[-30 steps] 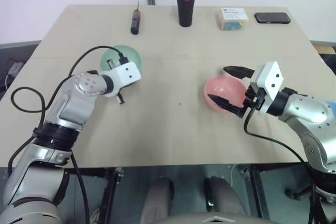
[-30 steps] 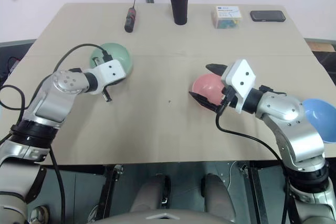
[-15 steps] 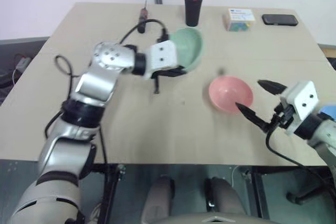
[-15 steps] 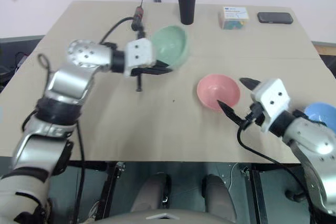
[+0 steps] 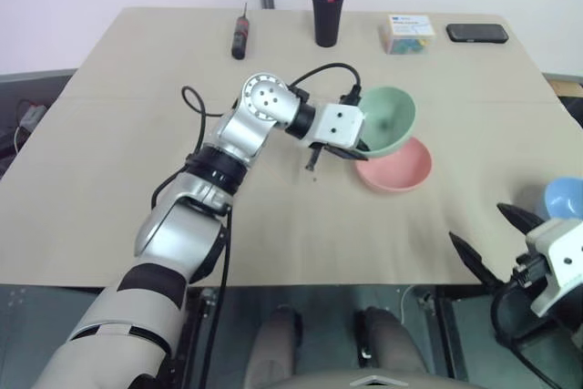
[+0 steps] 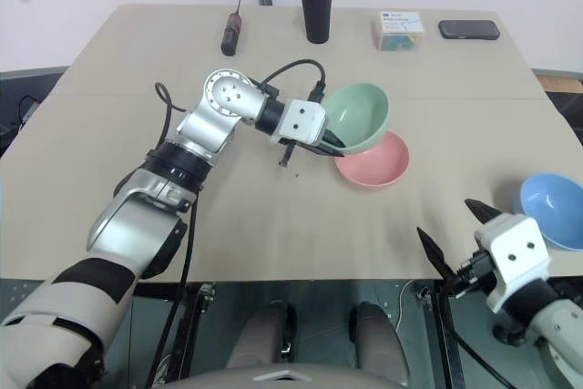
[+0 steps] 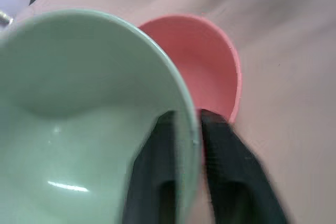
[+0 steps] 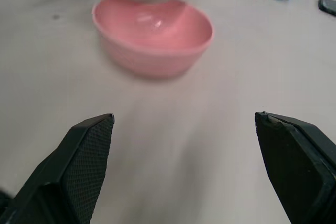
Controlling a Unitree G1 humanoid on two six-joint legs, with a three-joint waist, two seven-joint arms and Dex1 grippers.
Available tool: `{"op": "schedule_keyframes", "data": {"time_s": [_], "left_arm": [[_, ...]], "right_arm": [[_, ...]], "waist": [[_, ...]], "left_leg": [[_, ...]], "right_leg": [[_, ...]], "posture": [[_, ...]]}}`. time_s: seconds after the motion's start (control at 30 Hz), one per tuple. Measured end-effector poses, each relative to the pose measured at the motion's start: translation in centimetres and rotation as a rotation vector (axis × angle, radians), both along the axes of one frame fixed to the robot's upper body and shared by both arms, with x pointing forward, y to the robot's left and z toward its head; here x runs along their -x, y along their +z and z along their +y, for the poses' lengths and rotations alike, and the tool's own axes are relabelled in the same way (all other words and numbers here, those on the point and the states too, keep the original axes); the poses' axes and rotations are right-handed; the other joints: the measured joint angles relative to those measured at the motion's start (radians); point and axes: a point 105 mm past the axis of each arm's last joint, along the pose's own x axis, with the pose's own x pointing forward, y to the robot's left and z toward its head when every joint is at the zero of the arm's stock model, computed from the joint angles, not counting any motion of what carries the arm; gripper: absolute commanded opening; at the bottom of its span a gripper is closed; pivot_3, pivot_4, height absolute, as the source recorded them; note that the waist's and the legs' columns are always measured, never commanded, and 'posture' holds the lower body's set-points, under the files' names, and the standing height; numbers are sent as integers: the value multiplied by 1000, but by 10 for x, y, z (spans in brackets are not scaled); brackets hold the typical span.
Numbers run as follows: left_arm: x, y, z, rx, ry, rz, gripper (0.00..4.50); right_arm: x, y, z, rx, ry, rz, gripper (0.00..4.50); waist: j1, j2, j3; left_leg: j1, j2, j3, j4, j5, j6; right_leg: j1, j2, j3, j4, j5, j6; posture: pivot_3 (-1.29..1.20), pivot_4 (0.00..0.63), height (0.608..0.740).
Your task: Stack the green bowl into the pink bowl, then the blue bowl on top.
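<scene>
Nearest the robot, the right gripper (image 6: 454,241) has drawn back from the pink bowl to the bench's (image 5: 137,179) front edge, its fingers spread wide and empty, leaving the stack site free. Just beyond it to the right sits the one blue bowl (image 6: 552,209), untouched near the bench's right edge. Mid-bench, the left gripper (image 7: 185,129) has carried the one green bowl (image 5: 384,120) across from the left side and now pinches its rim, one finger inside and one outside, holding it tilted over the far-left rim of the one pink bowl (image 5: 398,167); whether the two bowls already touch is hard to tell. Lowering and releasing seems next. At the far edge: one screwdriver (image 5: 238,37), one pen cup (image 5: 326,14), one small box (image 5: 407,32), one phone (image 5: 476,32).
</scene>
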Motion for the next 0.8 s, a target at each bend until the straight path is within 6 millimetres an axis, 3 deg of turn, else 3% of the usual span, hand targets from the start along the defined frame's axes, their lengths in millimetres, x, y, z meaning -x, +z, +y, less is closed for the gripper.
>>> {"op": "schedule_keyframes", "data": {"time_s": [0.2, 0.27, 0.43, 0.57, 0.6, 0.67, 0.8], "left_arm": [[9, 12, -6, 70, -77, 17, 4036], [10, 17, -4, 84, -72, 14, 4036], [6, 45, 32, 151, 95, 47, 4036], [7, 49, 51, 287, 220, 187, 4036], [7, 51, 59, 400, 264, 217, 4276], [10, 47, 69, 437, 295, 249, 4276], [19, 13, 107, 451, 430, 405, 4276]], "right_arm": [[2, 8, 1, 5, -4, -44, 4500], [2, 9, 1, 4, -1, -42, 4500], [-1, 17, -1, -13, 1, -51, 4500], [-3, 21, -12, 0, -36, -45, 4500], [-7, 13, -30, 21, -99, 5, 4500], [-12, 3, -48, 40, -168, 56, 4500], [-22, -29, -110, 52, -415, 214, 4500]], "waist": [[-1, 0, 0], [0, 0, 0], [-1, 1, 0], [9, 1, 0], [12, 0, 0], [13, 0, -1], [1, 2, -2]], "left_leg": [[0, 1, -1, 1, 0, 0], [0, 1, -1, 1, 0, 0], [0, 1, -1, 1, 0, 0], [0, 1, -3, 3, 0, 0], [-1, 1, -3, 4, 0, 0], [0, 1, -3, 4, 0, 0], [1, 2, -2, 4, 0, 0]], "right_leg": [[0, 1, 0, 1, 0, 0], [0, 1, 0, 1, 0, 0], [0, 1, 0, 1, 0, 0], [2, 0, -3, 1, 0, 0], [3, 0, -3, 0, 0, 0], [3, 0, -2, 0, 0, 0], [2, 1, -1, 2, 0, 0]], "posture": [[0, 150, 740], [0, 150, 740], [0, 150, 740], [0, 150, 740], [0, 150, 740], [0, 150, 740], [0, 150, 740]]}}
